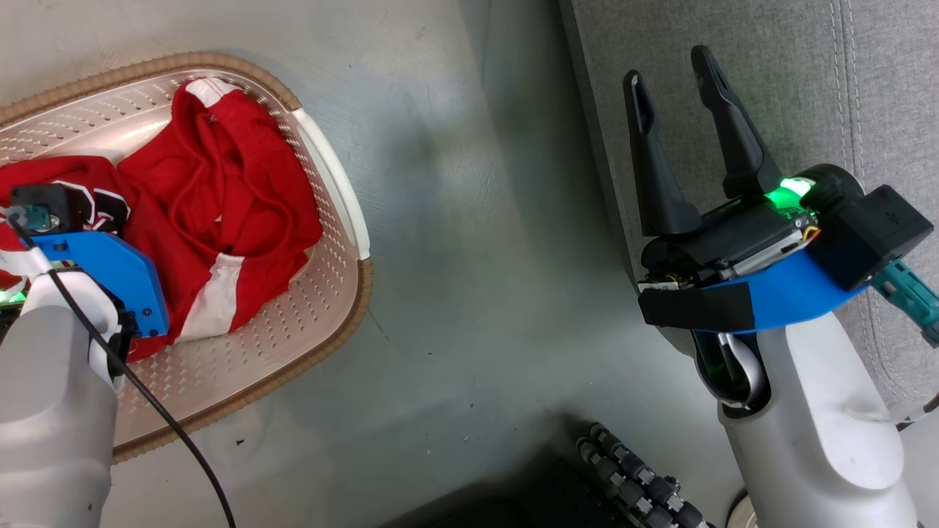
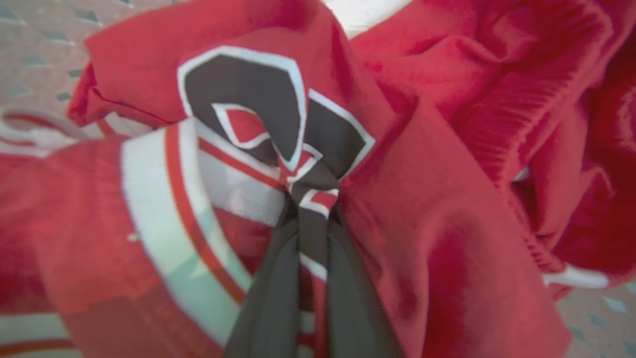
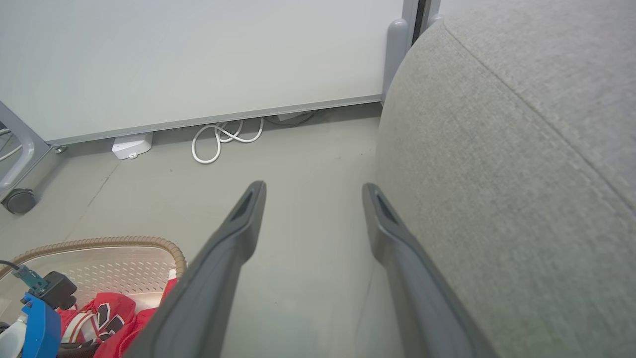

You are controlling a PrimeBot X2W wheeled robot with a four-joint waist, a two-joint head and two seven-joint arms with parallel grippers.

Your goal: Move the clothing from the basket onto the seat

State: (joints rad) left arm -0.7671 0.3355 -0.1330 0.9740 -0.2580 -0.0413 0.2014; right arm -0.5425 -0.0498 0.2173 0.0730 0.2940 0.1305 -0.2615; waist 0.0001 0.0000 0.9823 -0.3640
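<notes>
1. Your left hand (image 2: 310,209) is clenched. Its two dark fingers (image 2: 268,298) press together on a fold of the red sports jersey with white and black trim (image 2: 238,84), pinching it right at a black, white-edged number.
2. The jersey lies inside the cream oval plastic laundry basket with perforated walls and a brown woven-look rim (image 1: 315,293). It sits at the basket's left side, under your left wrist.
3. The red shorts with a white side stripe (image 1: 235,191) lie crumpled in the same basket. They are just right of the jersey and touching it, and their waistband reaches the far wall.
4. The basket stands on the grey floor (image 1: 477,220), at the left of the scene.
5. Your right hand (image 1: 667,66) is released, with its fingers spread wide and nothing between them.
6. It hangs close beside the left edge of the large grey fabric-upholstered seat (image 1: 880,88), which fills the right of the scene. You cannot tell whether a finger touches the fabric.
7. The seat and the basket are well apart, with a strip of floor between them.
8. On the far side, a looped white cable (image 3: 218,141) lies on the floor at the foot of a pale wall panel (image 3: 198,59).
</notes>
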